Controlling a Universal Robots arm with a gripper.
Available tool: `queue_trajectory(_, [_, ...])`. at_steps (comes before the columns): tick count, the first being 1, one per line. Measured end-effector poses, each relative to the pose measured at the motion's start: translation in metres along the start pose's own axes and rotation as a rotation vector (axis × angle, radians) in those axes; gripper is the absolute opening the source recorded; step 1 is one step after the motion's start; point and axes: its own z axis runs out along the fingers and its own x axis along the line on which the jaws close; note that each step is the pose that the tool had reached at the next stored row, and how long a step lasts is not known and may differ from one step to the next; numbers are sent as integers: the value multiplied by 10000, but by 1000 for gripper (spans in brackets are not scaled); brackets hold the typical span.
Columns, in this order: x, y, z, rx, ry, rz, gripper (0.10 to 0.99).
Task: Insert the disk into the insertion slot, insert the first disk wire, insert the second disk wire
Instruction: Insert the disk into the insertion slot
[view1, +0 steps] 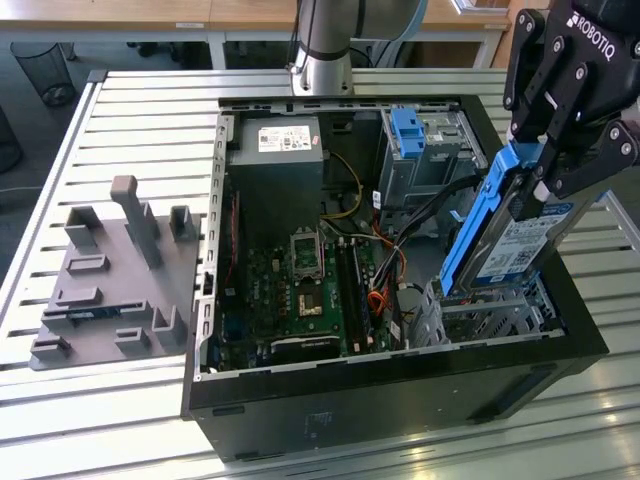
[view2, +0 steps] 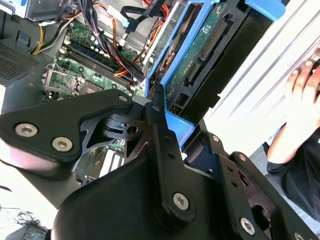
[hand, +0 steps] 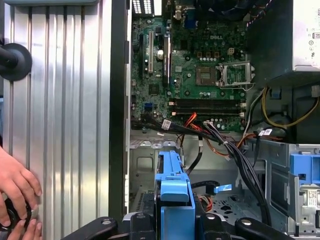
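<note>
End effector (view1: 545, 172) clamps the tilted disk (view1: 508, 248) at the insertion slot (view1: 492, 312).

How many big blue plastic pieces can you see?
2: one frames the disk held by the gripper; one is the clip atop the taller cage. Smaller ones may be hidden.

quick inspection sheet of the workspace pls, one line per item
surface: slatted metal table carrying an open computer case
job's things: disk tilted steeply, lower end at the insertion slot, not flat in it
clutter: grey fixture plate on the table, exterior view's left
grippers: gripper shut on the disk's blue carrier
cables: orange and black wires loose inside the case beside the slot
surroundings: person's hand by the table; bin on the floor
</note>
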Motion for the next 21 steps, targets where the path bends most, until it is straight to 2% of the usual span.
queue_trajectory(21, [-21, 23, 108, 0, 0, 1, 365])
